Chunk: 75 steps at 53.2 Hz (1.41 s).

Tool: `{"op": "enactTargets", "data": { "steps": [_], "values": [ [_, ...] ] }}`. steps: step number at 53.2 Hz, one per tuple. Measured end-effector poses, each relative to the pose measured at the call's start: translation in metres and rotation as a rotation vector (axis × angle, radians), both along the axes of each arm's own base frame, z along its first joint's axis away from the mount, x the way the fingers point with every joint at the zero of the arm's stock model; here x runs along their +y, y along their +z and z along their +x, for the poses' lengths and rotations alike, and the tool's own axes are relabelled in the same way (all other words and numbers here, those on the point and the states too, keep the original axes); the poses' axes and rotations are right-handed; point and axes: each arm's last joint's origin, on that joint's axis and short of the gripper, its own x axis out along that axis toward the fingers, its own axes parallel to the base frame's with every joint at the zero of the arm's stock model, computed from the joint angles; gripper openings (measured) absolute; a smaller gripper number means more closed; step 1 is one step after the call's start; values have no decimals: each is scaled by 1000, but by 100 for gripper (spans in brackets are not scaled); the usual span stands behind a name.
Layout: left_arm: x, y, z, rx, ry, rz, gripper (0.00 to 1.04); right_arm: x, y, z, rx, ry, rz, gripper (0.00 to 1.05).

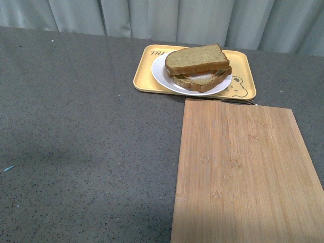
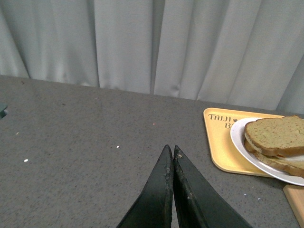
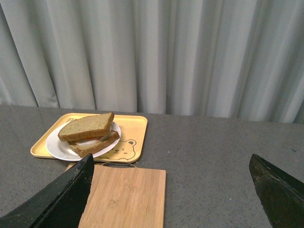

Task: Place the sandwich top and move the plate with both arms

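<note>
Bread slices [image 1: 196, 58], two; plate [image 1: 164, 78], one

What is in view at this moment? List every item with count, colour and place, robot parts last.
Brown wholegrain bread slice, the sandwich top: one, brown with darker crust, lying on top of the sandwich.
Lower bread slice with pale filling: one, brown, under the top slice on the plate.
Round white plate: one, white, on the tray.
Yellow rectangular bear-print tray: one, yellow, at the far side of the table.
Wooden cutting board: one, light brown, nearer than the tray, right of centre.
Grey speckled table: one, grey, beneath everything.
Pale curtain: grey-white, behind the table.
Left gripper: one, black, shut, over bare table left of the tray.
Right gripper: one, black, open, nearer than the board.
</note>
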Motion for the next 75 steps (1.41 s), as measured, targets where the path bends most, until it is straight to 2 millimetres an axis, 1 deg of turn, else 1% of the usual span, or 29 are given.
{"op": "enactTargets", "data": {
  "steps": [3,10,16,19,23,30,46,56,75],
  "values": [
    [3,3,-7,15,0,3,4,0,0,0,0,0,0,95],
    [7,11,-24,-10,-3,2,4,0,0,0,0,0,0,95],
    [10,10,-36,-8,-10,3,4,0,0,0,0,0,0,95],
    [15,9,-41,-2,-25,4,4,0,0,0,0,0,0,95],
    [20,9,-48,-2,-4,4,4,0,0,0,0,0,0,95],
    [22,10,-59,-6,1,4,4,0,0,0,0,0,0,95],
    [22,11,-77,-8,0,4,4,0,0,0,0,0,0,95],
    [22,17,-89,-28,0,4,4,0,0,0,0,0,0,95],
    [22,21,-101,-39,0,4,4,0,0,0,0,0,0,95]
  ]
}}
